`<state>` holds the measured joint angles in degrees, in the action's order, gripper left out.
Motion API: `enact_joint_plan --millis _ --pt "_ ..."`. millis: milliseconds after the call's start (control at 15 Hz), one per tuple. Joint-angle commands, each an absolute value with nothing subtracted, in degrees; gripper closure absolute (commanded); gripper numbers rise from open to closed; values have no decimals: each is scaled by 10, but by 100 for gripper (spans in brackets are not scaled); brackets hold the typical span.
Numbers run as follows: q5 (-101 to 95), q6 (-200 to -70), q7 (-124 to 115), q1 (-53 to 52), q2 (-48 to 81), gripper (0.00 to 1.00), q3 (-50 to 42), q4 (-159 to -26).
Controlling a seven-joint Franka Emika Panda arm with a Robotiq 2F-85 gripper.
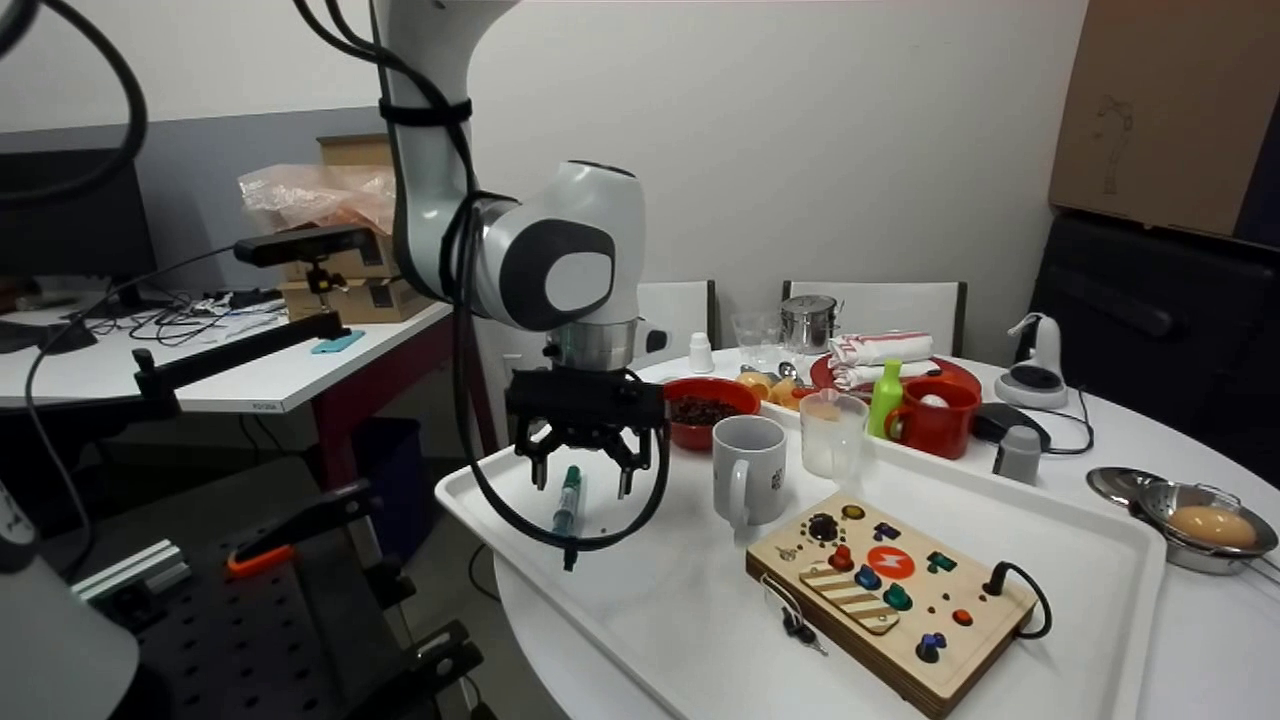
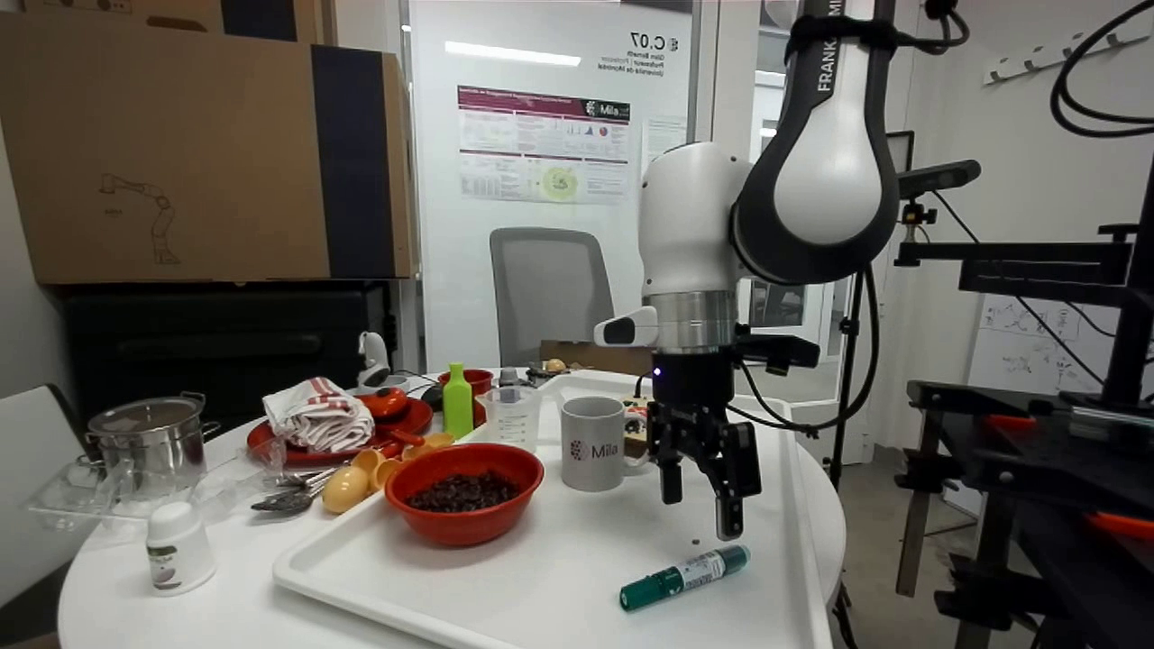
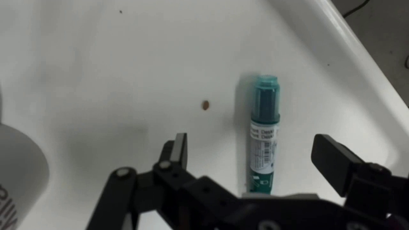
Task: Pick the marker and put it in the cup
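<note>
The teal marker (image 1: 566,505) lies flat on the white tray. It also shows in an exterior view (image 2: 685,578) and in the wrist view (image 3: 264,147), where its lower end is hidden behind the gripper body. The white-grey cup (image 1: 750,465) stands upright on the tray, beside the gripper. It also shows in an exterior view (image 2: 591,451) and is partly in the wrist view (image 3: 19,172). My gripper (image 2: 701,511) points down above the tray, open and empty. In the wrist view the marker lies between the spread fingers (image 3: 250,153), below them and apart from them.
A red bowl (image 2: 464,496) of dark bits and a clear measuring cup (image 1: 833,435) stand near the cup. A wooden toy board (image 1: 890,600) lies on the tray (image 1: 1140,610). A green bottle (image 1: 886,398) and red mug (image 1: 940,415) stand behind. A cable loops below the gripper.
</note>
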<state>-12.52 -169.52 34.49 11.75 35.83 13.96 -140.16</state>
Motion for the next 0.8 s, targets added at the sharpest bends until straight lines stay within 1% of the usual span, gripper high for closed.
enact_joint_plan --millis 0,733 --pt "-145 -1707 386 142 369 0 151 -1399" --pt "-162 -1704 435 95 360 0 164 -1388"
